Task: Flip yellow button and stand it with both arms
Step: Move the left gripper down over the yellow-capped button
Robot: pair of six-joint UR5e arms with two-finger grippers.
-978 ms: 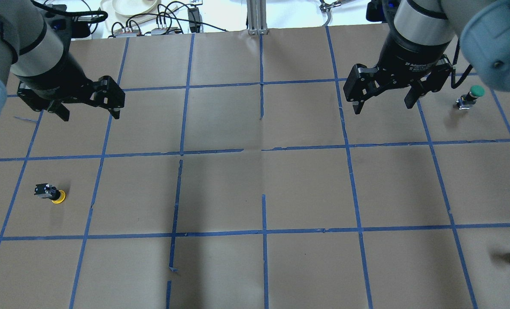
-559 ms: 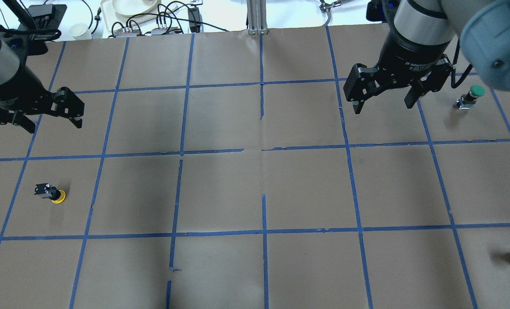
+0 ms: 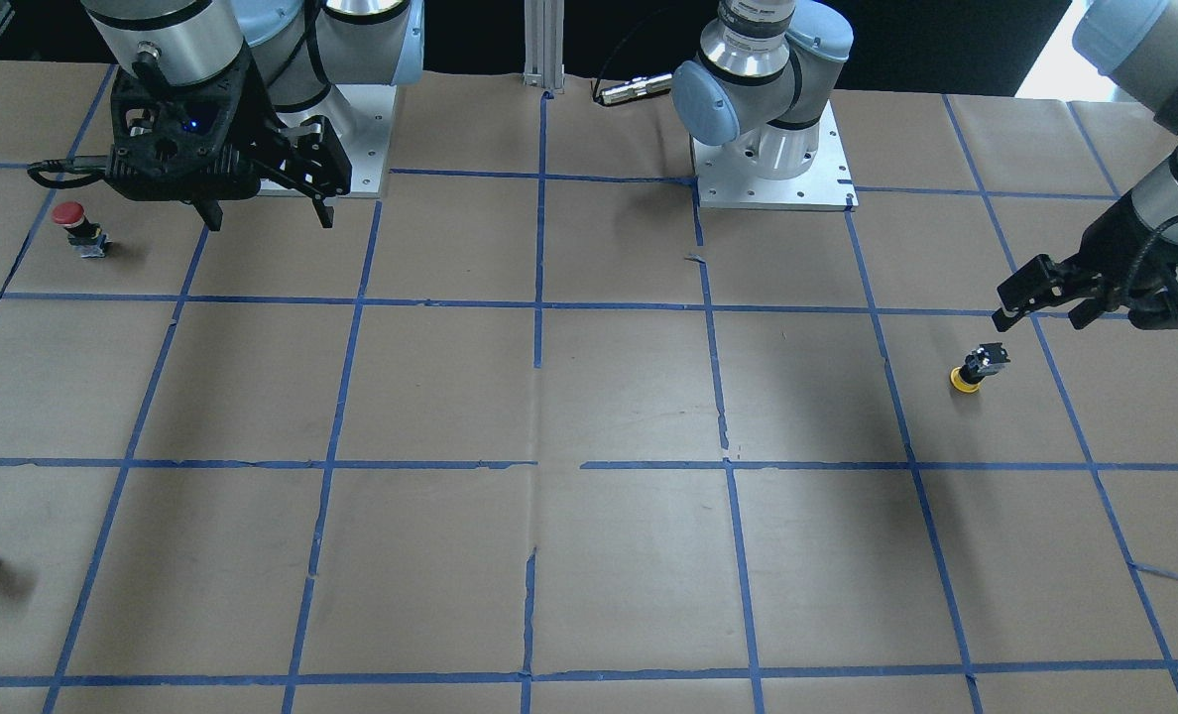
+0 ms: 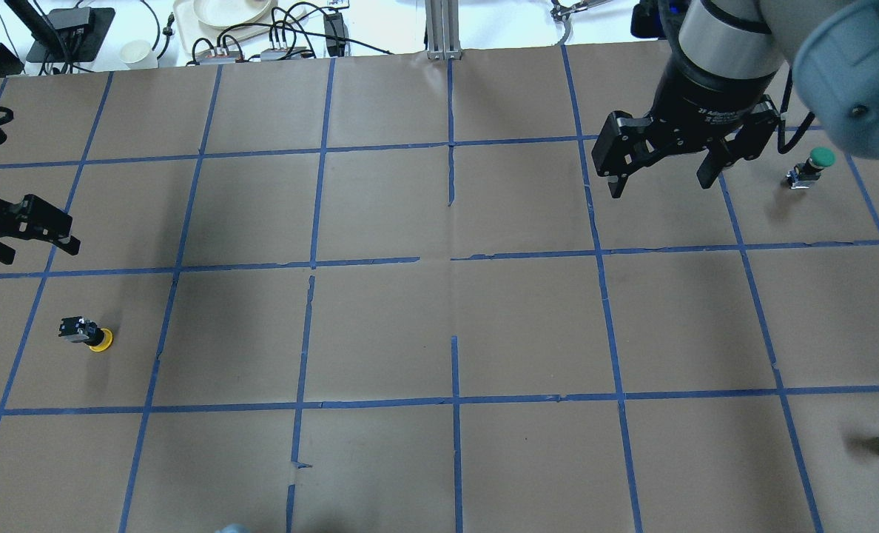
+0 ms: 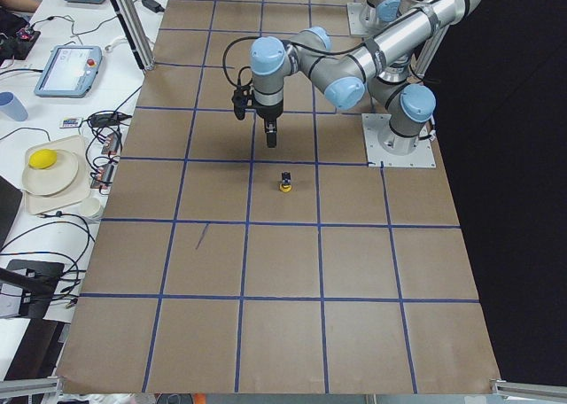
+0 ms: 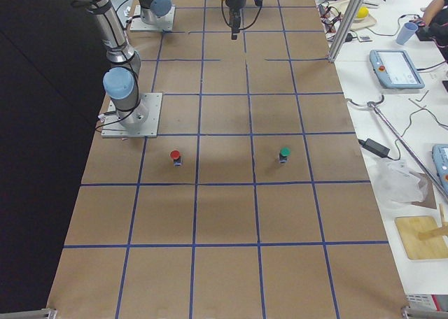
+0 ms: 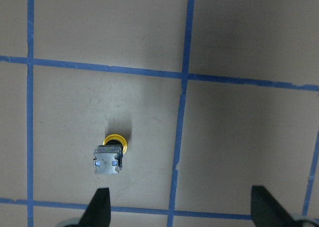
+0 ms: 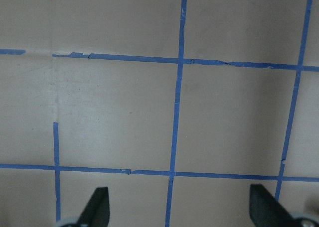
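**Both claws released; yellow button cap-down near the table's left end**

Your left gripper (image 7: 182, 208) is released: its jaws are spread wide with nothing between them. It hovers above the paper and clear of the yellow button (image 7: 109, 155), which sits close by but untouched. In the left wrist view, the button lines up with one side of the jaw opening rather than its middle.

The button rests on its yellow cap with the grey base pointing up. It stands alone inside one square of the blue tape grid (image 4: 312, 215). That puts it toward the left end of the table (image 4: 528, 326), about midway between the robot-side and operator-side edges.

Your right gripper (image 4: 661, 186) is also released, jaws wide and holding nothing. It hangs above the paper toward the table's right end, well apart from the yellow button.

A red button (image 3: 71, 223) stands cap-up on the table near the right gripper, on the robot side.
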